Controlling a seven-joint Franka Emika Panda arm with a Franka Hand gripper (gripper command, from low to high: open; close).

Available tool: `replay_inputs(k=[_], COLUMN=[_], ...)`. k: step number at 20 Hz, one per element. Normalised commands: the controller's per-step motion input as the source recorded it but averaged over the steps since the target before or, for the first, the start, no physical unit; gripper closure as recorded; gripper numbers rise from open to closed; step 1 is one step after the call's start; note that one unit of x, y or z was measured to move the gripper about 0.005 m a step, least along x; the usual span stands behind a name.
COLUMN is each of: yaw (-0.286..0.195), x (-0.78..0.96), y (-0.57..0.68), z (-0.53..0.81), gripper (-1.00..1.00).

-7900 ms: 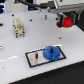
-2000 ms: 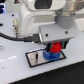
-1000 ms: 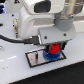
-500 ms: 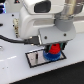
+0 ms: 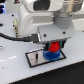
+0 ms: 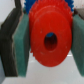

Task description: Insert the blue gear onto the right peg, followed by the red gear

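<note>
got my hand [image 6: 49, 42] clamped on the red gear [image 5: 53, 48], hovering right above the blue gear [image 5: 50, 55], so the right peg's straight down.

I see the small round bright-red plastic gear [image 6: 49, 41] clamped between my gripper's [image 6: 49, 44] two teal pads [image 6: 22, 47], with blue gear teeth [image 6: 32, 4] peeking behind it.

The arm [image 5: 37, 17] has glossy white, rounded shells with a grey collar band near the wrist. A black cable [image 5: 12, 37] loops along its left side. The gripper [image 5: 52, 44] body is grey and boxy; its finger pads [image 6: 24, 44] are teal-green.
</note>
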Motion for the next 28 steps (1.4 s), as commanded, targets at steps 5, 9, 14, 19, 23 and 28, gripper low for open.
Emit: replay_inputs(k=[5,9,14,19,23,28], yaw=[0.000,0.000,0.000,0.000,0.000,0.000], x=[0.22,0.24,0.10,0.07,0.07,0.01], y=[-0.02,-0.01,-0.01,0.01,0.03,0.01], z=[-0.03,0.00,-0.16,-0.20,-0.06,0.14], gripper=[1.00,1.00,1.00,1.00,1.00,-1.00])
